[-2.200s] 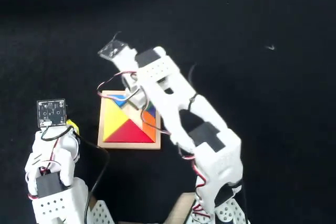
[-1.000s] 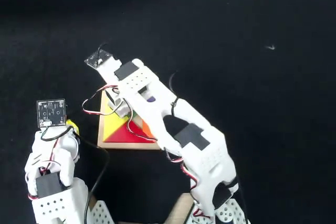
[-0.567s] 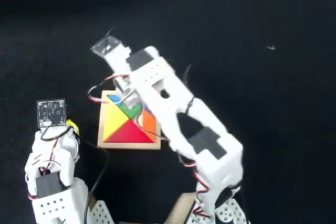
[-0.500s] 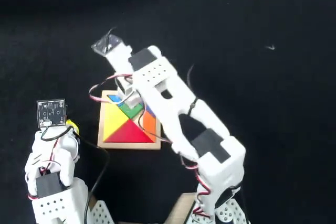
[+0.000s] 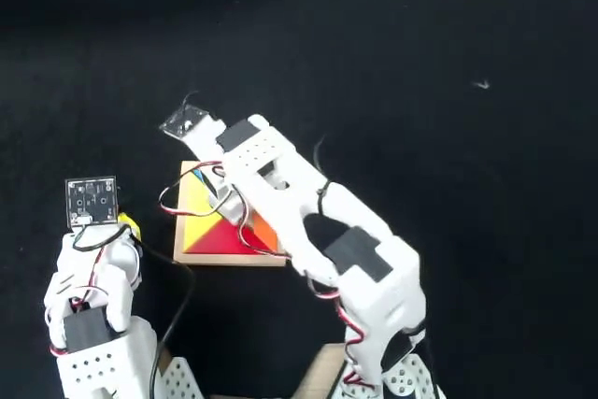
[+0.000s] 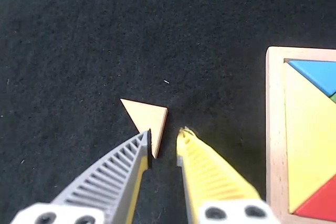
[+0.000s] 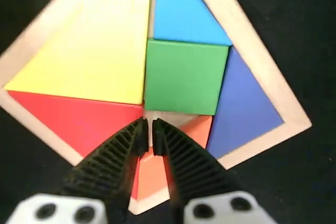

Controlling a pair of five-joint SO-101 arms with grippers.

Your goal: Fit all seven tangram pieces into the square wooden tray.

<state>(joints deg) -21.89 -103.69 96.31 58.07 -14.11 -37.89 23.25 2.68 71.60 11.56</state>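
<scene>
Six pieces sit in the wooden tray (image 7: 264,74); one small gap (image 7: 181,117) remains. The last pale triangle (image 6: 147,118) lies on the desk (image 6: 79,35) left of it, its tip between the slightly spread left pincer (image 6: 163,135). The right pincer (image 7: 147,124), pressed together and empty, hovers over the tray.

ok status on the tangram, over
right gripper shut, over tray. left gripper open, astride pale triangle on cloth outside tray. nothing blocking.

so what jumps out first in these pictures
The bright pieces packed into the square wooden tray catch the eye first: yellow, red, blue, green, orange. The right gripper hangs over the tray's middle, fingers nearly together, above what looks like a small bare slot. Off the tray on the black cloth lies a pale triangle, its tip between the fingers of the open left gripper.
</scene>
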